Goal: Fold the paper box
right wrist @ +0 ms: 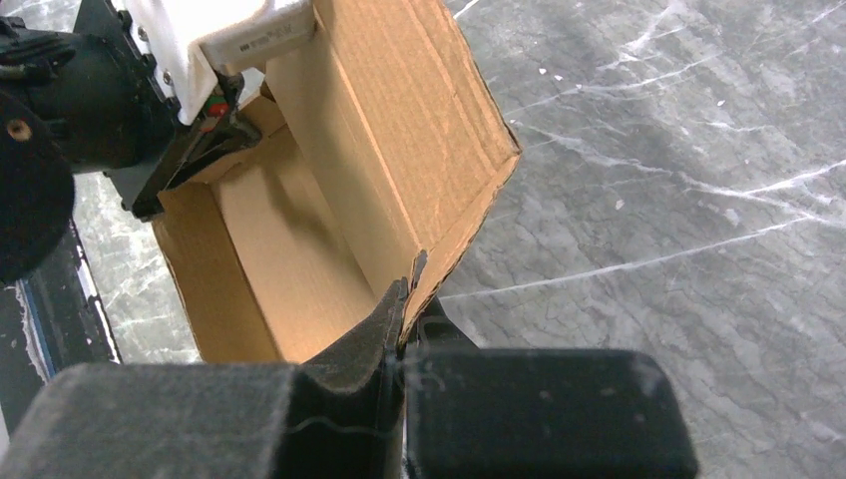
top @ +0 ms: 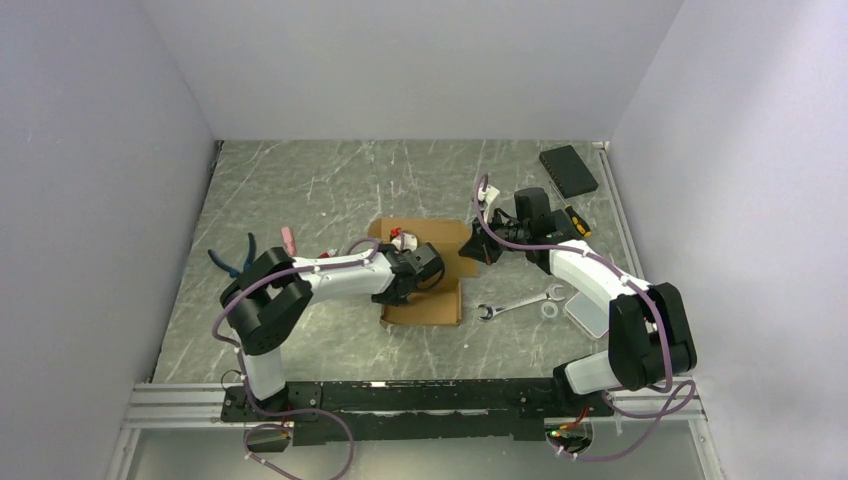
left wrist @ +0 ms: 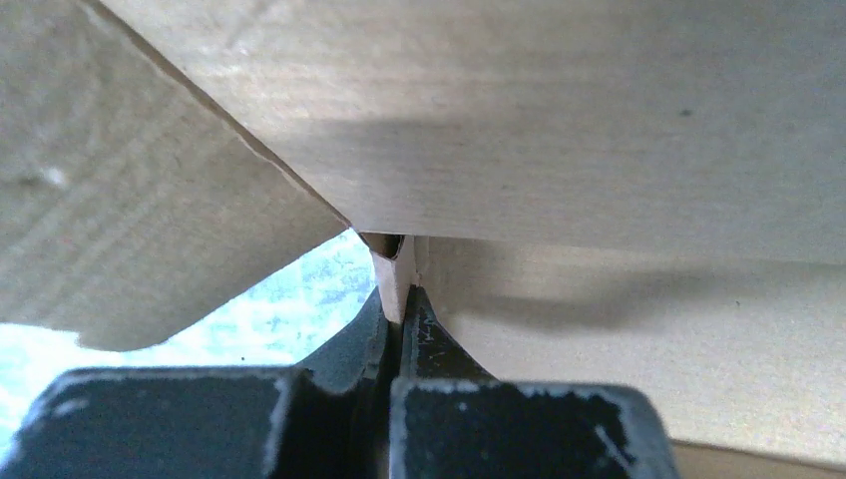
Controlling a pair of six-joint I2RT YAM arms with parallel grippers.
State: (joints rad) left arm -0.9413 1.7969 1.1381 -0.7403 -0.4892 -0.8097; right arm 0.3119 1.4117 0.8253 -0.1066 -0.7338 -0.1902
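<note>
Top external view: one grey marbled table [top: 320, 190]. One paper box [top: 432, 304], brown, part-folded with walls raised, at the table's middle. One black pad [top: 568, 169], far right corner. One wrench [top: 520, 302], right of the box. Two grippers: left gripper [left wrist: 402, 299] clamped on a box flap; right gripper [right wrist: 407, 304] clamped on a box wall edge.
</note>
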